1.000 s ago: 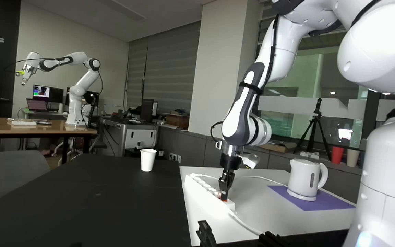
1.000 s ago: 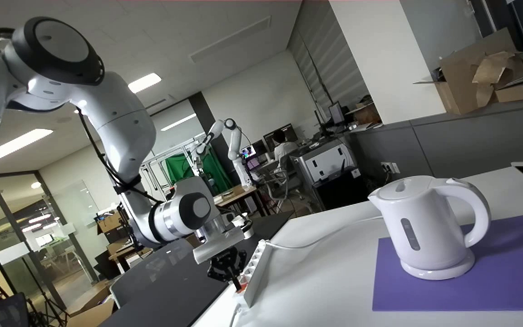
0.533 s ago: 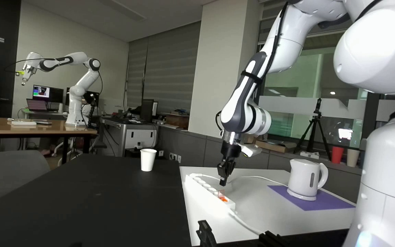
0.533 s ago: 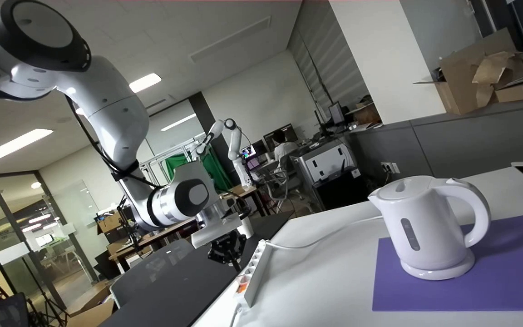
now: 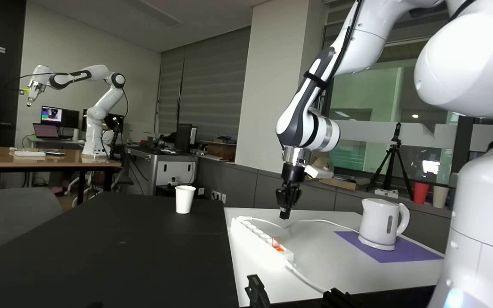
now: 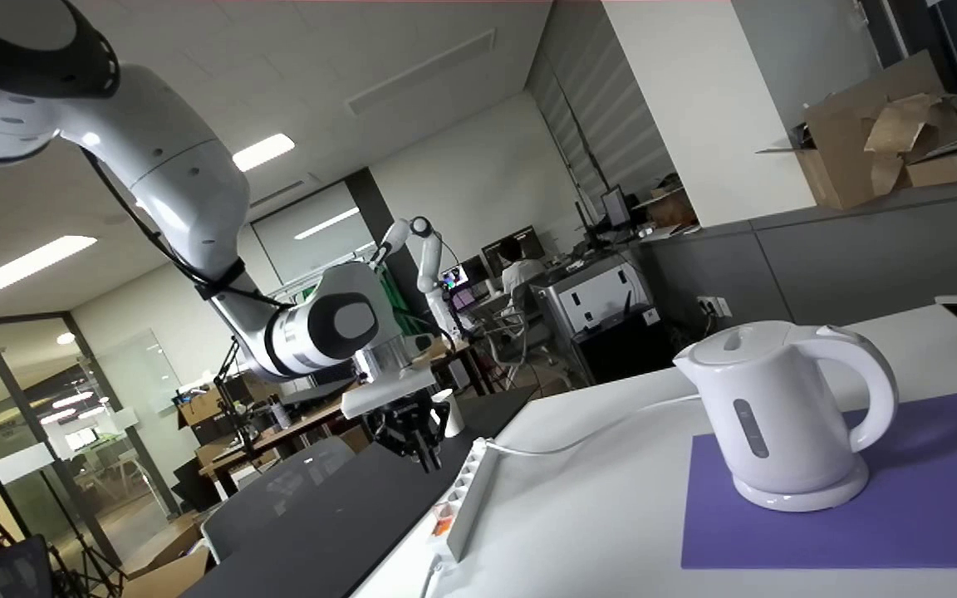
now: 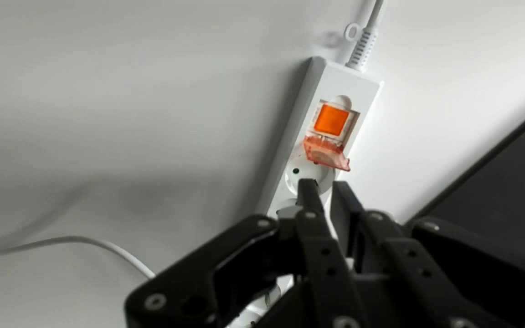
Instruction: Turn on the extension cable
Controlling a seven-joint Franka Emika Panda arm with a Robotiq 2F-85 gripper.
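Observation:
The extension cable is a long white power strip that lies on the white table in both exterior views (image 5: pixel 263 236) (image 6: pixel 468 497). In the wrist view its end (image 7: pixel 347 82) shows a bright orange switch (image 7: pixel 331 120). A clear reddish flip cover (image 7: pixel 326 153) stands open beside the switch, over the nearest socket. My gripper (image 7: pixel 325 182) has its fingertips a narrow gap apart with nothing between them. In the exterior views it hangs above the table, apart from the strip (image 5: pixel 285 214) (image 6: pixel 426 458). The gripper hides part of the strip's sockets in the wrist view.
A white kettle (image 5: pixel 379 222) stands on a purple mat (image 6: pixel 927 515) on the white table. A thin white cable (image 7: pixel 75 238) runs from the strip toward the kettle. A black table (image 5: pixel 122 244) adjoins, with a white paper cup (image 5: pixel 184 200) on it.
A second ago my gripper was down at the strip's switch. It has lifted up and away, and the orange switch and raised cover now show. The strip has stayed in place.

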